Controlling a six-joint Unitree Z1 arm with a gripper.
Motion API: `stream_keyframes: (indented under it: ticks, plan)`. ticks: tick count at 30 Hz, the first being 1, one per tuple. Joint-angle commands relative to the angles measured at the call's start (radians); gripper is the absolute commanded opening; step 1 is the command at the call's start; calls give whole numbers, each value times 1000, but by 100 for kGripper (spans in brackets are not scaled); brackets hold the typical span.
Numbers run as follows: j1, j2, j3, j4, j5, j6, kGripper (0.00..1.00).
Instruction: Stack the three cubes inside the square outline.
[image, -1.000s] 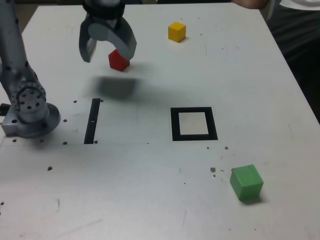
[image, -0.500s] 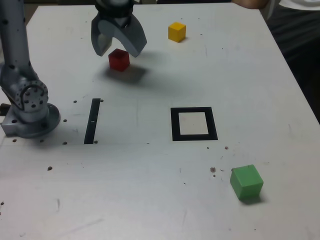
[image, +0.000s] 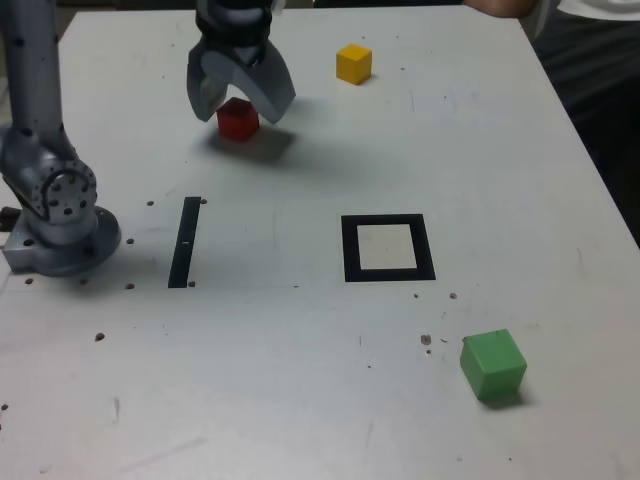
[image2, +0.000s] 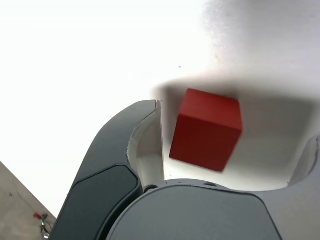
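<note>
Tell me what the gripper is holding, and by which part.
Nothing is held: the gripper is open, its jaws apart on either side of the red cube.

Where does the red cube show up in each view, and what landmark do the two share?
Exterior view: red cube, upper left, below the hand.
Wrist view: near the middle, between the open fingers.
Shared landmark: the hand's two curved fingers.

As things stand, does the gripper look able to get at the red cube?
Probably yes: the gripper is open, and in the wrist view the red cube lies between its jaws with nothing on top. One jaw is rather near the cube, so it may need some centering.
</note>
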Motion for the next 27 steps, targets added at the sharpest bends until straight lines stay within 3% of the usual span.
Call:
stream_keyframes:
  ticks: [1, 9, 18, 27]
  plan:
    - [2, 14, 5, -12, 2, -11, 96]
    - [2, 51, 23, -50, 12, -59, 83]
    - [2, 36, 44, -76, 24, -86, 40]
    - [-2, 16, 50, -84, 20, -86, 36]
